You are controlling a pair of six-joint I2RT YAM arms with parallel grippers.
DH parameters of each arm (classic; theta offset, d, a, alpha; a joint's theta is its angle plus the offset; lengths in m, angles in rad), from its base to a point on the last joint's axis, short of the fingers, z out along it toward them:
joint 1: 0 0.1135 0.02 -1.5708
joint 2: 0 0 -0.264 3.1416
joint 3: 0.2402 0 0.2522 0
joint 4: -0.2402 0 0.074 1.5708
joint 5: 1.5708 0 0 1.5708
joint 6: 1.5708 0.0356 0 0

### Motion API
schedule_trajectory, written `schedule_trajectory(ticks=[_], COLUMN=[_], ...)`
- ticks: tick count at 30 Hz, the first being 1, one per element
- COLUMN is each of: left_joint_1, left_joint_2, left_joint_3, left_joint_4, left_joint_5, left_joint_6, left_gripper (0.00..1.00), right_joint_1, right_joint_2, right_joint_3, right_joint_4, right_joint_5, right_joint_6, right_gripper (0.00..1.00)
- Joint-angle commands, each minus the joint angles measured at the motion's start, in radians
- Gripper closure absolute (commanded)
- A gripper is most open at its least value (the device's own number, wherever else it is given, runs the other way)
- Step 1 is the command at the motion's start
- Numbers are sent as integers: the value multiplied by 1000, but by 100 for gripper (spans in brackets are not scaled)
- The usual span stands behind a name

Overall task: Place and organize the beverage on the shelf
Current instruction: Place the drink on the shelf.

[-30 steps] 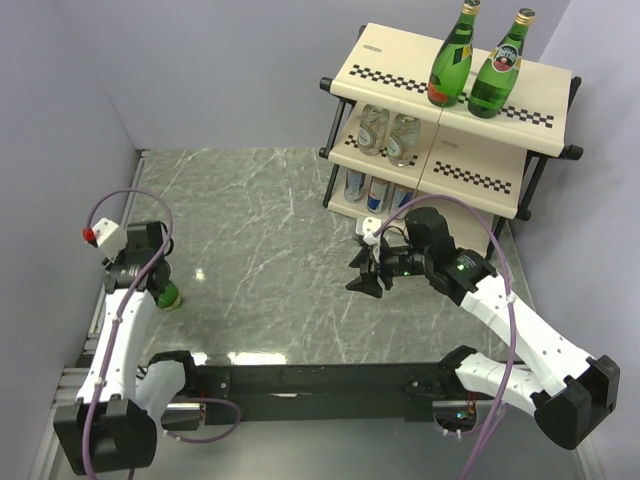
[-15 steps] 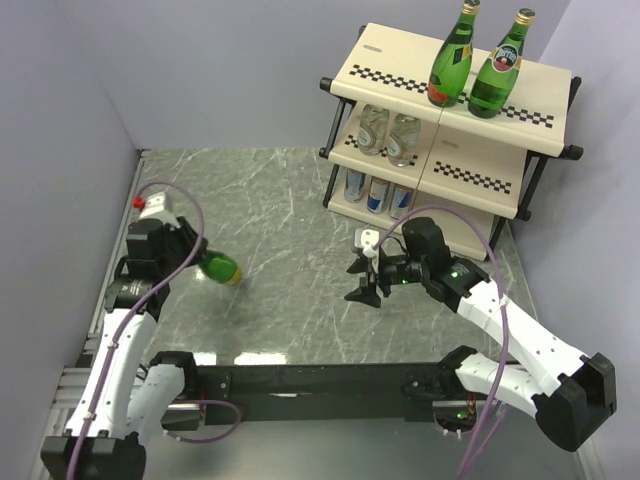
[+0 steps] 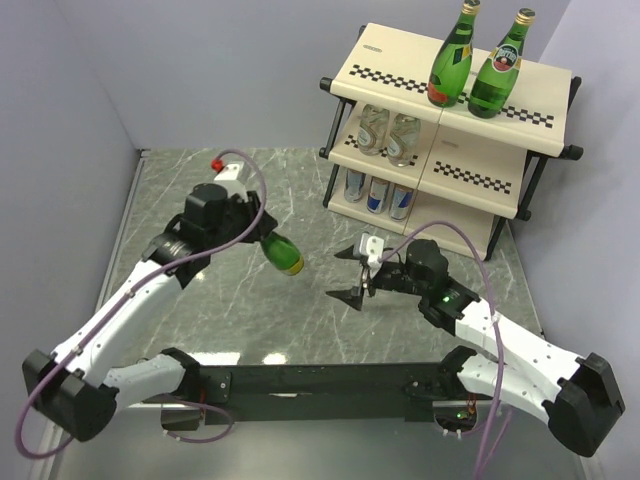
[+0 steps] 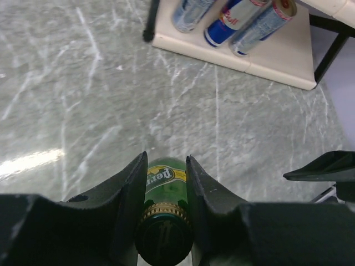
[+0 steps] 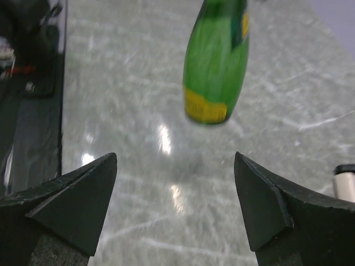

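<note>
Left jaws clench the neck of a green bottle [image 3: 282,253] above the worktop [image 3: 290,195]; right jaws, at its three o'clock, gape empty.

Green bottle [image 4: 165,182], perhaps Perrier, in tool [image 4: 165,162]

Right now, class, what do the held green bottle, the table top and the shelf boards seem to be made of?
The green bottle: likely glass, glossy and translucent. The table top: grey marble look, white veins, polished glare; maybe laminate. The shelf boards: matte cream, plastic or painted wood, unclear.
</note>
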Motion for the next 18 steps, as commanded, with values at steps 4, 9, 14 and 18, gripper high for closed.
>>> schedule_trajectory(ticks=[4,9,14,18], left_joint_1=[-118,-182,-238,-258], left_joint_2=[80,161,202,245], left_joint_3=[181,283,346,400], left_joint_4=[142,111,91,68], left_joint_5=[-85,-131,-175,-180], left_joint_6=[-95,-107,-130,-162], left_gripper=[100,100,100,100], right_joint_1=[18,43,64,70], right_joint_2=[73,163,202,222], right_joint_3=[84,162,196,202], right_joint_4=[277,273,254,263], right_joint_5=[118,216,313,326], right_joint_6=[215,300,299,300], right_gripper=[8,8,7,7])
